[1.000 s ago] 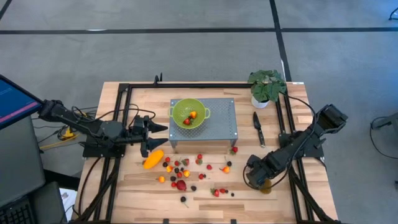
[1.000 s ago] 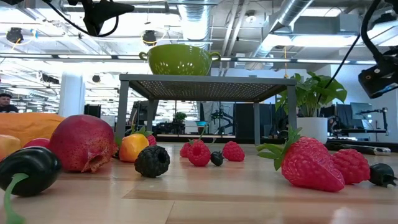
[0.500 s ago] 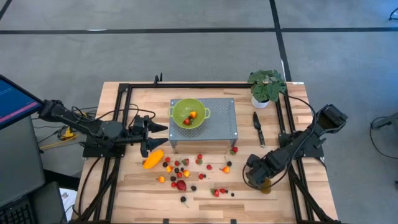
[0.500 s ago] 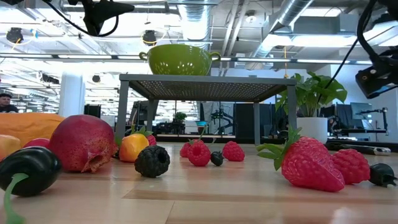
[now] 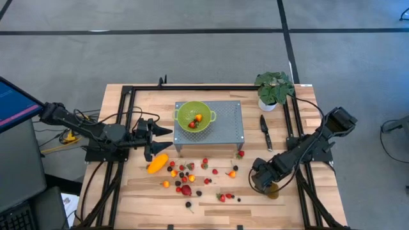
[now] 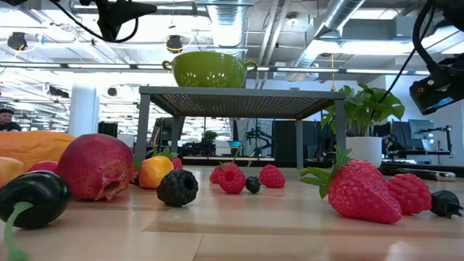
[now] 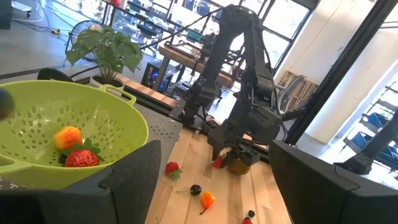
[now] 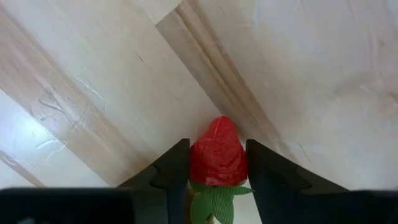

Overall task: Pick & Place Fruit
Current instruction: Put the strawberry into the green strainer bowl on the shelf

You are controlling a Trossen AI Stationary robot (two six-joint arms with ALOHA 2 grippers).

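Note:
My right gripper is at the table's right front, shut on a red strawberry. A brown-green oval fruit lies just beside it. My left gripper is open and empty, hovering left of the green colander. The colander stands on a grey perforated stand and holds an orange piece and red pieces. Many small red, orange and dark pieces lie on the wood in front of the stand, with a long orange-yellow fruit and a red round fruit. My right gripper pinches the strawberry's two sides between its two fingers. The fingers point down at the table from above. The strawberry's pointed tip faces the boards and its green leaves face the wrist.
A black-handled knife lies right of the stand and a potted plant stands at the far right. Black rails run along the table's left, far and right sides. Bare wood shows near the front edge.
My right gripper has closed on the strawberry.

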